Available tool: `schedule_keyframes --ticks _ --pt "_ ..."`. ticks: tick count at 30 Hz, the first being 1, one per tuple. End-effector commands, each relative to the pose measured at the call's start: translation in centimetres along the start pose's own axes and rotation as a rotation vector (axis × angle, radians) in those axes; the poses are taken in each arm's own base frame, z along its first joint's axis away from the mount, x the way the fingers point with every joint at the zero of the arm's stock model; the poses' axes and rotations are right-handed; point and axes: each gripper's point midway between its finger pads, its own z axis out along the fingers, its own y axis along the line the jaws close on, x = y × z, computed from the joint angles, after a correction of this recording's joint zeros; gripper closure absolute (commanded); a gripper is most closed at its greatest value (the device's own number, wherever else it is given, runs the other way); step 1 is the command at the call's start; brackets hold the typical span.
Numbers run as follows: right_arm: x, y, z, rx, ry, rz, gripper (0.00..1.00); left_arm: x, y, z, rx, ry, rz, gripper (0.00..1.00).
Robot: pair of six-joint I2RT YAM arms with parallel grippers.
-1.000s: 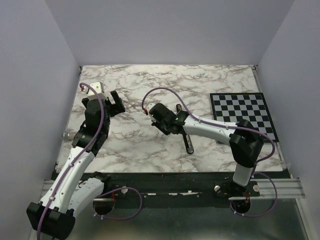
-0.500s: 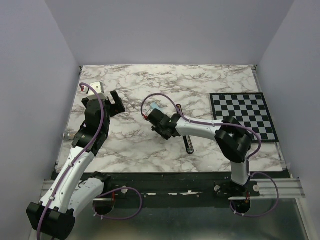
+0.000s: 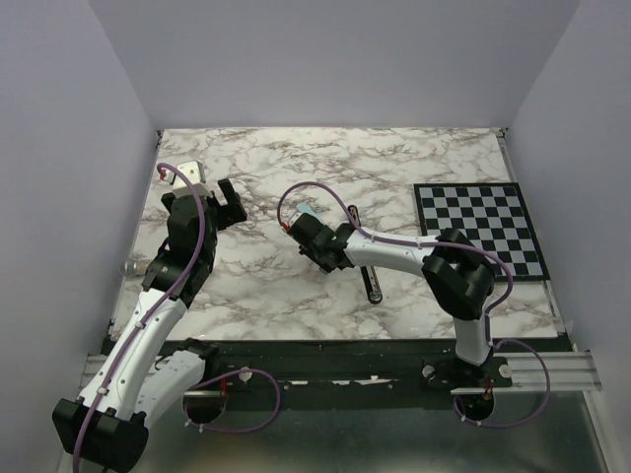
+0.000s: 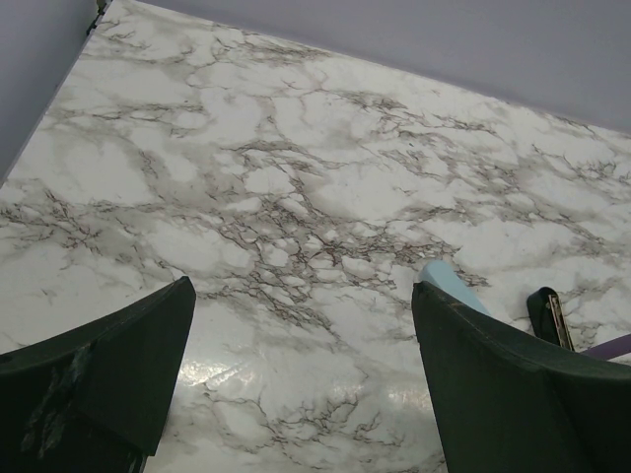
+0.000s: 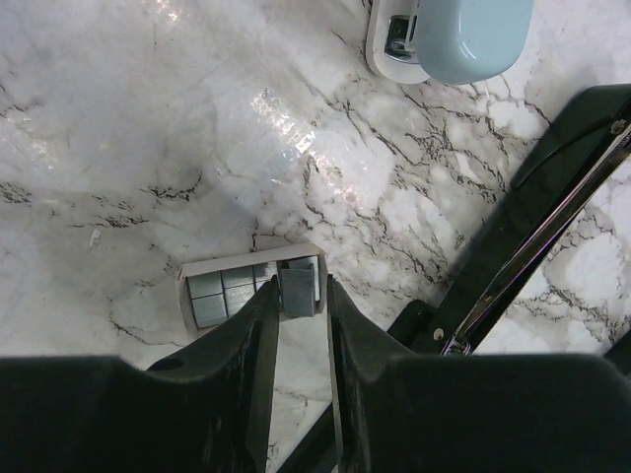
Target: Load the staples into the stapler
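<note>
In the right wrist view my right gripper [image 5: 299, 296] has its jaws closed to a narrow gap on a small grey block of staples [image 5: 299, 284], at the right end of a small white box [image 5: 197, 268] that holds more grey staple blocks. The black stapler [image 5: 537, 236] lies open just to the right, with its silvery channel showing. In the top view the right gripper [image 3: 304, 233] is at the table's middle, and the stapler [image 3: 374, 287] sticks out from under the right arm. My left gripper [image 3: 229, 205] is open and empty at the left [image 4: 301, 394].
A light-blue rounded object [image 5: 463, 34] lies just beyond the box; it also shows in the top view [image 3: 308, 213] and the left wrist view [image 4: 442, 280]. A checkerboard mat [image 3: 481, 227] lies at the right. Purple cables loop over both arms.
My right gripper has moved down a little. The left arm has not moved.
</note>
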Motion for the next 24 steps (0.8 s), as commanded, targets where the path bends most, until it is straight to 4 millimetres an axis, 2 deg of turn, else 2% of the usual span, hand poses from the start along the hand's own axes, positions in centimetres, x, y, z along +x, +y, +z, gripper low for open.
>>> schedule_keyframes --ticks 1,19,24 --pt "-0.4 -0.4 0.4 0.028 0.009 0.003 0.66 -0.5 -0.4 0.0 0.022 -0.015 -0.017 0.01" --pt "1.1 1.6 1.8 -0.057 0.065 -0.008 0.69 -0.5 -0.4 0.0 0.025 -0.014 -0.018 0.01" --pt "1.8 2.3 1.6 -0.105 0.084 0.024 0.74 -0.5 -0.4 0.0 0.022 -0.015 -0.016 0.01"
